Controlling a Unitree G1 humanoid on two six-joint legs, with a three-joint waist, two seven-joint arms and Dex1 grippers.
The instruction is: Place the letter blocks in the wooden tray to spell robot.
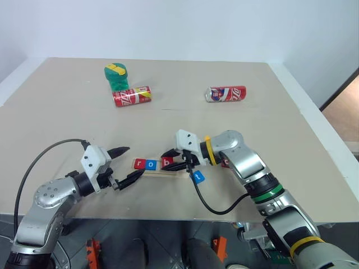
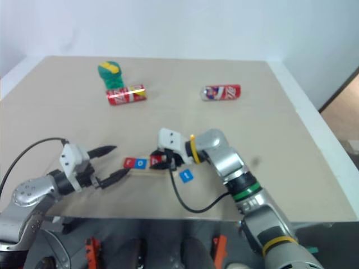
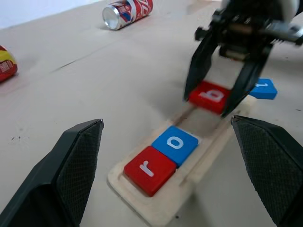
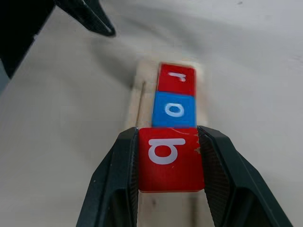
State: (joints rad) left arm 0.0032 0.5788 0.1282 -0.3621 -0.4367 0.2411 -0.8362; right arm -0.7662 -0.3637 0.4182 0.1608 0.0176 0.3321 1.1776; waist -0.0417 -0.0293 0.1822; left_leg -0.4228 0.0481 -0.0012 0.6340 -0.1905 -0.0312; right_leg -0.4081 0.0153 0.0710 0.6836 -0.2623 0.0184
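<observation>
Right claw [image 4: 168,189] gripped the red "b" block [image 4: 170,158] above the wooden tray [image 3: 189,182]; left claw [image 1: 124,166], at nine o'clock, gaped empty. Releasing tilted risked jamming against blue "o" block [image 3: 174,143].

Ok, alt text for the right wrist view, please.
The right gripper clamps a red b block over the wooden tray, right in front of the blue o block and red r block already seated there. One left gripper finger shows beyond the tray.
</observation>
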